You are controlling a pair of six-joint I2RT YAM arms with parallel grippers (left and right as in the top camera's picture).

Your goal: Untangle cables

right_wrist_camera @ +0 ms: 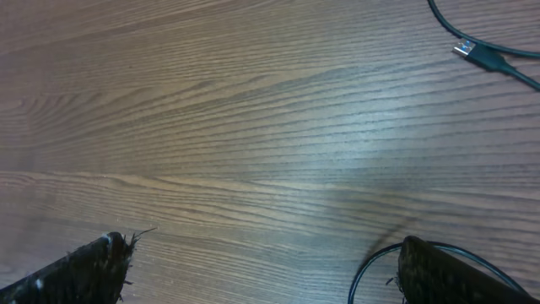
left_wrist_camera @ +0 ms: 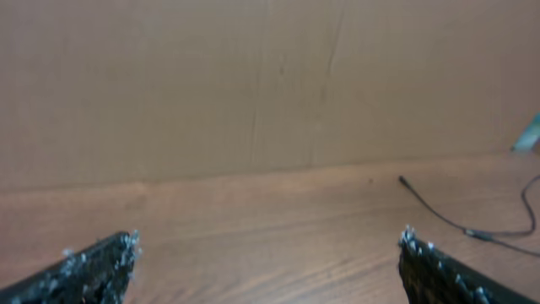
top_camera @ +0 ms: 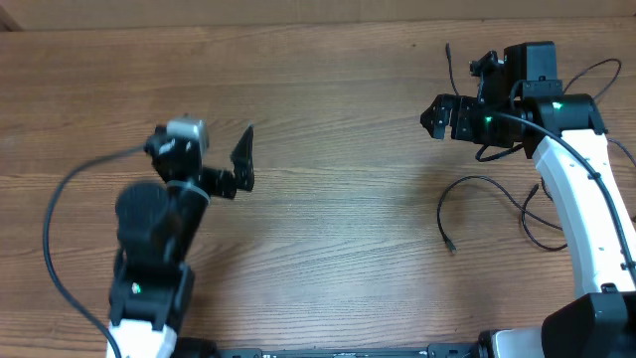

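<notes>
Thin black cables lie on the right side of the wooden table. One cable curves from under my right arm to a plug end. Another cable runs up behind my right gripper. My right gripper is open and empty above the table. In the right wrist view a cable loop lies by its right finger and a silver-tipped plug shows at the top right. My left gripper is open and empty, far left of the cables. Its wrist view shows a cable far off.
A thick black cable hangs from the left arm. The right arm's white link crosses over part of the thin cables. The table's far edge meets a plain wall.
</notes>
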